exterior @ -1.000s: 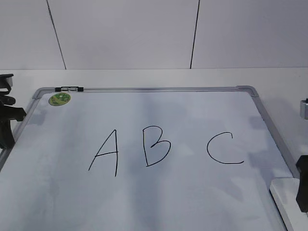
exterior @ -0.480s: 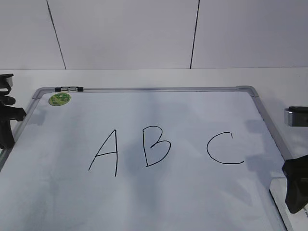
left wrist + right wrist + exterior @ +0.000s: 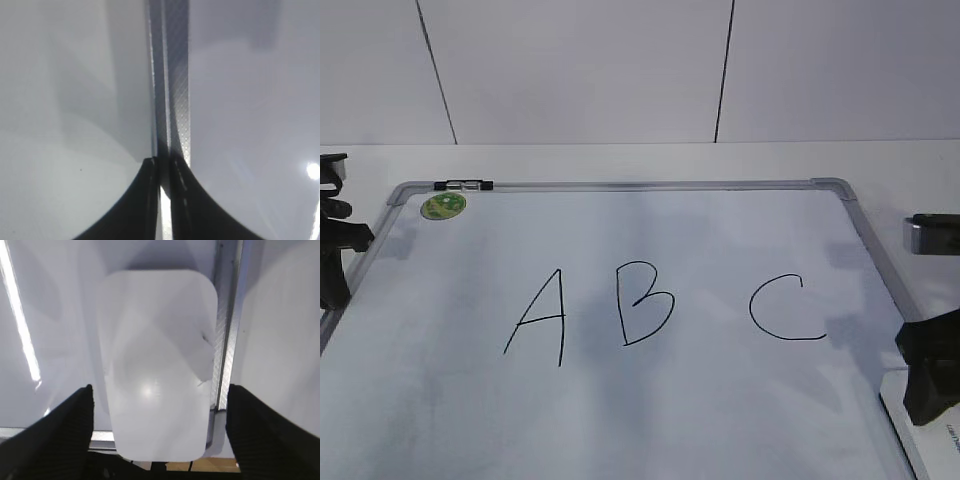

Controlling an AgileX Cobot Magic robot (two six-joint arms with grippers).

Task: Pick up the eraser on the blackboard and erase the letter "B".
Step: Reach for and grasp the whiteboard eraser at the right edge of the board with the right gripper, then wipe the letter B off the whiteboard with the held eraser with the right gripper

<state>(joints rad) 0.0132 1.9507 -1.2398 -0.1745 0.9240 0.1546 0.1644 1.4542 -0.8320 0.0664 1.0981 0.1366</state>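
Your right gripper [image 3: 159,430]: jaws spread wide, one finger either side of the eraser [image 3: 157,365], holding nothing; contact can't be judged. Eraser lies flat at the board's [image 3: 720,420] lower right corner, against the grey frame. Your left gripper [image 3: 165,200]: jaws nearly closed, empty, over the board's left frame rail. "B" [image 3: 645,303] sits mid-board between "A" [image 3: 540,318] and "C" [image 3: 782,308], well apart from the eraser.

Right gripper [image 3: 930,380]: has moved further into the exterior view from the right edge and down, dark finger now over the board's lower right corner.
Eraser [image 3: 935,440]: more covered by that finger than a second ago.
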